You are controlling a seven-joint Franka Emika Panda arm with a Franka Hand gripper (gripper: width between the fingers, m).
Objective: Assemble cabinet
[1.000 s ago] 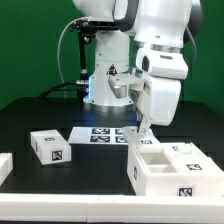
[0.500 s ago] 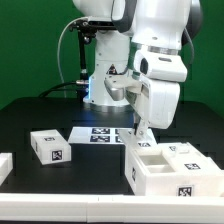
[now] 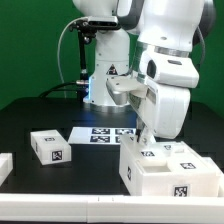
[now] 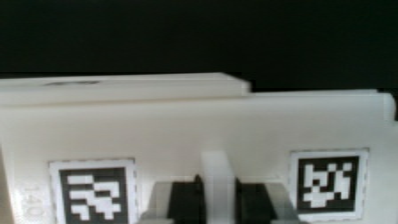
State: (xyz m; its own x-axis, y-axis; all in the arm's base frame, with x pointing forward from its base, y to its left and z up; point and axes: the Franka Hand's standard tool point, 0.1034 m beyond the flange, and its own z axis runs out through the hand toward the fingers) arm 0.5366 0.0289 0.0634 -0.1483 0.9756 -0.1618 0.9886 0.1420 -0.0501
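The cabinet (image 3: 172, 176), a large white box with inner compartments and black-and-white tags, sits at the front of the exterior view's right. My gripper (image 3: 148, 139) reaches down onto its back edge. In the wrist view the cabinet (image 4: 196, 120) fills most of the picture, with a tag on each side. A thin white rib of the cabinet stands between the two dark fingers (image 4: 180, 203), and the gripper (image 4: 214, 202) is shut on it. In the exterior view the fingertips show at the cabinet's top, near its back.
A small white tagged block (image 3: 52, 146) lies at the exterior view's left. Another white piece (image 3: 4, 166) shows at the left edge. The marker board (image 3: 100, 133) lies flat behind, in front of the arm's base (image 3: 105, 88).
The arm has swung nearer the exterior camera. The cabinet has shifted with it toward the exterior view's left and turned a little. The jaws have stayed shut.
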